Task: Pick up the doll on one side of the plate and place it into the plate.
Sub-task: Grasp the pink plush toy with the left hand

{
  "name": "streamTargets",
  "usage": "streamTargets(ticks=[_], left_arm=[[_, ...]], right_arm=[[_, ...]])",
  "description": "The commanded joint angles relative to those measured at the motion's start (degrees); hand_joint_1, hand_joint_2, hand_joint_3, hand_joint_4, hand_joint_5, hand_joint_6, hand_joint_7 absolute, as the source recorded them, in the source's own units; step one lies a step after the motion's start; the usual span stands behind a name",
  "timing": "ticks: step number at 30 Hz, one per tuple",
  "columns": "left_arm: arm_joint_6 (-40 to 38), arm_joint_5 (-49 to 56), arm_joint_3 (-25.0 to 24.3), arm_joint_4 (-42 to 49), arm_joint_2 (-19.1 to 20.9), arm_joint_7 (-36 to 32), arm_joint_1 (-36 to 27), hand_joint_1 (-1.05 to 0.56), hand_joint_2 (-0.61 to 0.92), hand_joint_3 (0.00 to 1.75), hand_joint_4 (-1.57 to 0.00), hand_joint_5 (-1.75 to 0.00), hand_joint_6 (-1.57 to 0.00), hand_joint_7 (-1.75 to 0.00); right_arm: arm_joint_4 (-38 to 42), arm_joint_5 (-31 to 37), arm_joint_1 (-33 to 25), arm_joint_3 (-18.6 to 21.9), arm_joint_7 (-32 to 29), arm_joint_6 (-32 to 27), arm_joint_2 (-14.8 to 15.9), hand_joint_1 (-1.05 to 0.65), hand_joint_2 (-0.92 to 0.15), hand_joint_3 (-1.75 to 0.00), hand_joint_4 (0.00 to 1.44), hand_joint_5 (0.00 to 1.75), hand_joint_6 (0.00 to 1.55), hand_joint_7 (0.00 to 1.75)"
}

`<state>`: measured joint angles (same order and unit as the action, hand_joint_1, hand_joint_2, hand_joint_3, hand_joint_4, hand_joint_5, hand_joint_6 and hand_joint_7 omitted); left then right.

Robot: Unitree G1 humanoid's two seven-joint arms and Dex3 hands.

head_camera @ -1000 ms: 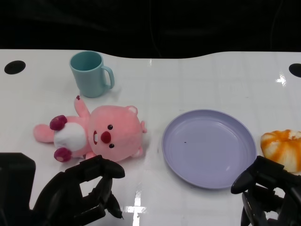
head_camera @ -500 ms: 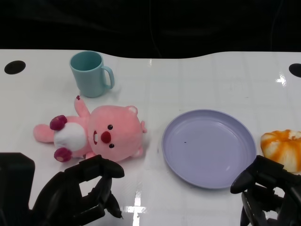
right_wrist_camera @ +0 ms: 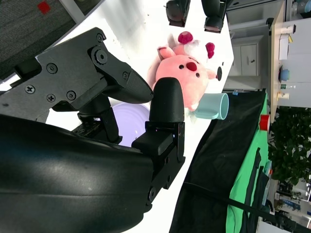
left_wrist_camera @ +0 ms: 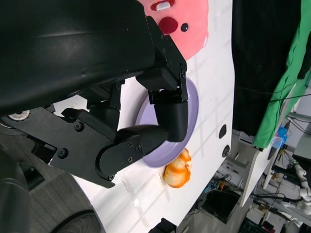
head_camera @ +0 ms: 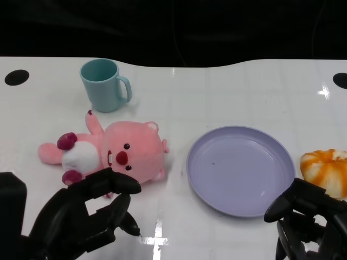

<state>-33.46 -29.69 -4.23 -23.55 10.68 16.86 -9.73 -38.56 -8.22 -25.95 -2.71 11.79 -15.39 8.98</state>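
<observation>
Over the last second the left hand (head_camera: 89, 216) has crept forward and a little up from the table's near edge, so its top finger now overlaps the doll's (head_camera: 111, 154) lower edge in the head view, which it already met before; whether it actually touches the plush I cannot tell. The fingers are apart and curled round empty air, holding nothing. This looks like the reach before a grasp, so the pick-up has not begun and the whole carry to the plate (head_camera: 241, 169) is yet to do. The right hand (head_camera: 306, 219) sits near the table's near right corner, just in front of the plate's rim, barely shifted, fingers nearly closed and empty. Nothing else has moved. The doll lies on its back toward the left side of the table, just beside the plate but apart from it: a pink plush with a big round head turned toward the plate, dark eyes, a red nose, a white belly and maroon paw pads, its limbs splayed toward the left edge. A teal cup (head_camera: 104, 84) stands behind it, and an orange-and-white thing (head_camera: 325, 170) lies by the right edge.
</observation>
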Motion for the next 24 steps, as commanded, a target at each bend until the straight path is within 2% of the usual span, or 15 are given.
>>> streamTargets(ticks=[1, 3, 6, 8, 13, 17, 18, 21, 24], left_arm=[[1.8, 0.8, -0.8, -1.6, 1.3, 0.5, 0.9, -0.31, 0.81, 0.38, -0.51, -1.37, -0.61, -0.84], [2.7, 1.4, -0.8, -2.2, 1.7, 0.5, 1.2, -0.36, 0.87, 0.23, -0.48, -1.27, -0.58, -0.68], [4.6, 2.7, -0.8, -3.0, 2.7, 0.7, 1.8, -0.38, 0.91, 0.14, -0.45, -1.21, -0.57, -0.58], [9.1, 6.0, -0.4, -2.7, 4.6, 2.3, 2.9, -0.42, 0.92, 0.1, -0.35, -1.14, -0.52, -0.51], [18.8, 15.9, 1.1, 0.1, 9.8, 5.0, 5.4, -0.56, 0.92, 0.11, -0.17, -1.05, -0.41, -0.42], [21.2, 20.1, 1.4, 1.5, 12.4, 5.8, 7.4, -0.6, 0.92, 0.09, -0.05, -0.97, -0.35, -0.35], [22.4, 21.1, 1.4, 2.1, 13.2, 6.2, 8.1, -0.6, 0.92, 0.09, -0.04, -0.97, -0.35, -0.34], [25.7, 24.4, 1.5, 4.1, 15.4, 6.9, 10.0, -0.59, 0.92, 0.06, 0.0, -0.79, -0.29, -0.26], [27.0, 26.9, 1.7, 5.1, 16.4, 6.8, 11.2, -0.6, 0.92, 0.05, 0.0, -0.72, -0.28, -0.23]], right_arm=[[-0.1, 0.4, -0.1, 0.2, -0.2, 0.6, 0.5, -0.23, -0.58, -1.13, 0.66, 1.75, 0.52, 1.47], [0.1, 0.3, -0.1, 0.3, -0.1, 0.7, 0.4, -0.23, -0.58, -1.13, 0.66, 1.75, 0.52, 1.47], [0.3, 0.0, 0.2, 0.5, 0.0, 0.5, 0.4, -0.23, -0.58, -1.13, 0.66, 1.75, 0.52, 1.47], [0.5, -0.1, 0.4, 0.6, 0.1, 0.4, 0.5, -0.22, -0.58, -1.13, 0.67, 1.75, 0.52, 1.47], [0.6, 0.0, 0.5, 0.8, 0.3, 0.5, 0.7, -0.22, -0.58, -1.12, 0.66, 1.75, 0.52, 1.46], [0.4, 0.1, 0.5, 0.8, 0.1, 0.1, 0.7, -0.22, -0.58, -1.11, 0.66, 1.75, 0.52, 1.45], [0.4, 0.2, 0.4, 0.7, 0.1, 0.3, 0.7, -0.22, -0.58, -1.11, 0.66, 1.75, 0.52, 1.45], [0.4, 0.5, 0.4, 0.6, 0.1, 0.4, 0.8, -0.22, -0.58, -1.11, 0.66, 1.75, 0.52, 1.44], [0.4, 0.5, 0.4, 0.5, 0.1, 0.4, 0.8, -0.22, -0.58, -1.11, 0.66, 1.75, 0.52, 1.44]])
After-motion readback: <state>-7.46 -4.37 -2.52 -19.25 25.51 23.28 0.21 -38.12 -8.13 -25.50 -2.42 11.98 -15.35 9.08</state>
